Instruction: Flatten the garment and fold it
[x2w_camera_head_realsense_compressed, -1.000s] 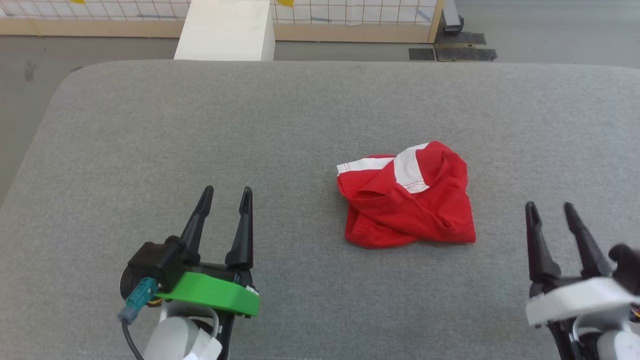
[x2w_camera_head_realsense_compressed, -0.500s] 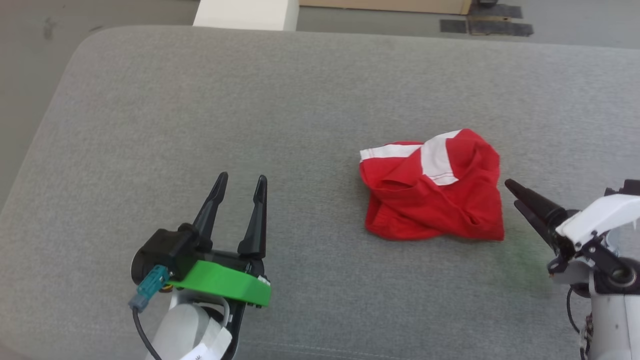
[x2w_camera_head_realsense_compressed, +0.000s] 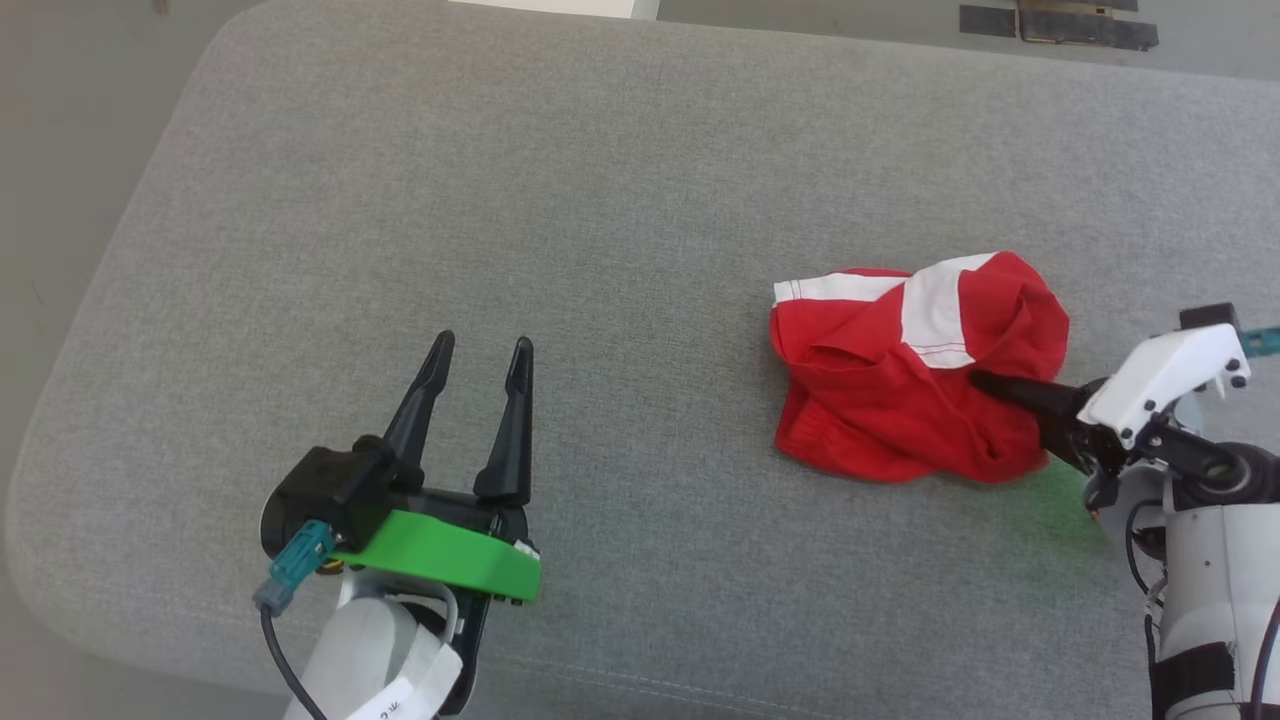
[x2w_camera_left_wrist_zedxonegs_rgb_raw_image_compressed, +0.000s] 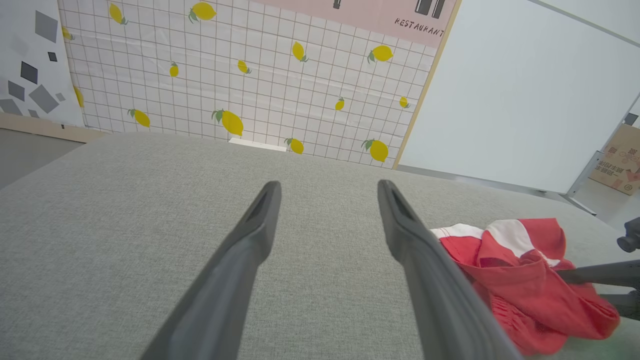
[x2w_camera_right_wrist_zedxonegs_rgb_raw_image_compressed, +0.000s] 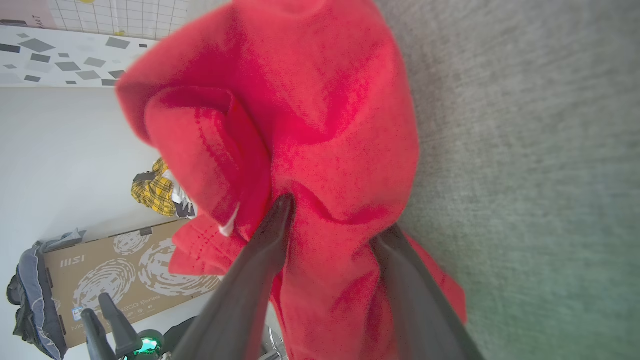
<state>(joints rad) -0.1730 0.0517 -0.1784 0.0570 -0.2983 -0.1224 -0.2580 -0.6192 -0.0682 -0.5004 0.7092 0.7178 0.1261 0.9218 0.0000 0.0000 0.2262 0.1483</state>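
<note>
The garment is a crumpled red heap with a white stripe on top, lying right of centre on the grey padded surface. My right gripper comes in from the right, pointing left, its fingers pushed into the heap's right side. In the right wrist view the garment bulges between the two fingers of the right gripper, which stand apart astride a fold. My left gripper hovers open and empty at the lower left, well clear of the cloth. The left wrist view has the left gripper and the garment at its right.
The grey surface's rounded left edge and far edge drop to the floor. Dark patches lie on the floor at the back. A lemon-print wall stands behind. A cardboard box sits off to the side.
The head camera has tilted down and turned. My right gripper swung from pointing up at the lower right to pointing left, and pushed into the garment's right side. The left gripper stayed put.
</note>
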